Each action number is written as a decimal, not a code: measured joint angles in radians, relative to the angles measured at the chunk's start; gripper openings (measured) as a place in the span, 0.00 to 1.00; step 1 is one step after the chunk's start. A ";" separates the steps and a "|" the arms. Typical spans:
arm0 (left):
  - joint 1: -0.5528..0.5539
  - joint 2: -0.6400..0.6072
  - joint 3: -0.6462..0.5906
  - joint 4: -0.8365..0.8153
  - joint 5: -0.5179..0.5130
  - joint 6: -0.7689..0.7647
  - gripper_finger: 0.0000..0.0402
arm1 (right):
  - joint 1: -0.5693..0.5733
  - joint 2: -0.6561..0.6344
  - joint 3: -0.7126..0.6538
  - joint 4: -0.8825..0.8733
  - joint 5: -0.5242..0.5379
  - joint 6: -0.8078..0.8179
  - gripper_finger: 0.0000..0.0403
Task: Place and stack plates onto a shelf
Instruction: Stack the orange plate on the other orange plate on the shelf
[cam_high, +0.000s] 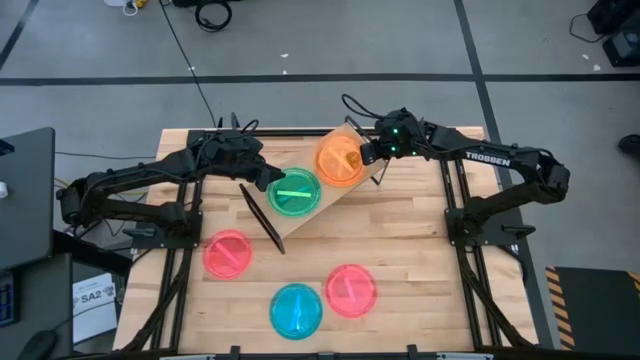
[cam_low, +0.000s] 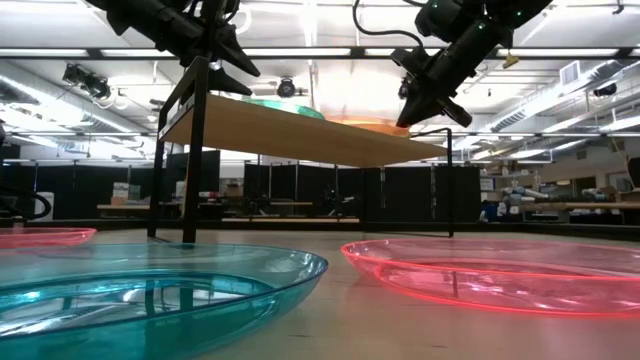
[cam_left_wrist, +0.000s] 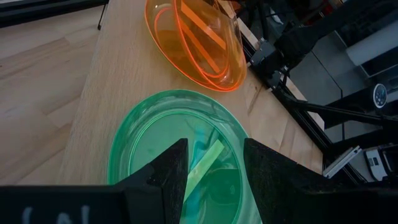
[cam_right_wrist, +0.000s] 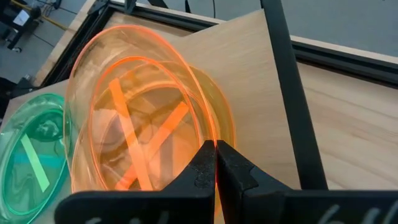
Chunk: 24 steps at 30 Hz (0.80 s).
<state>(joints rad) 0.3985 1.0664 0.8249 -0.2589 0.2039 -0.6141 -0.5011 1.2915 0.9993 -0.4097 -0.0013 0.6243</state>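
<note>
Shelf (cam_high: 330, 195) askew near surface's (cam_high: 420, 250) far edge, carrying green plate (cam_high: 295, 192) and tilted orange plate (cam_high: 340, 160). Right pincer (cam_right_wrist: 216, 163) clamped on orange rim; left pincer (cam_left_wrist: 214, 163) open above green. Pink (cam_high: 227, 252), blue (cam_high: 296, 310), pink (cam_high: 350, 290) plates along near edge.

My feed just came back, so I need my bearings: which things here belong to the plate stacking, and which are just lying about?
Part of the job:
- shelf
- green plate on the shelf, under the open left tool
- orange plate on the shelf, its rim pinched by the right tool
- two pink plates and a blue plate on the table

Lying about:
- black cables on the floor
</note>
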 joint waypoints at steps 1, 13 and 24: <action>0.000 0.000 0.000 0.000 0.000 0.000 0.40 | 0.000 0.000 0.000 0.001 0.000 0.000 0.02; 0.000 0.000 0.000 0.000 0.000 0.000 0.40 | 0.000 0.000 0.000 0.004 0.000 0.000 0.05; 0.000 0.000 0.000 0.000 0.000 0.000 0.40 | 0.000 0.000 0.000 0.004 0.000 -0.029 0.06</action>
<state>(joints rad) 0.3987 1.0664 0.8249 -0.2588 0.2039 -0.6141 -0.5011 1.2915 0.9993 -0.4053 -0.0013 0.5954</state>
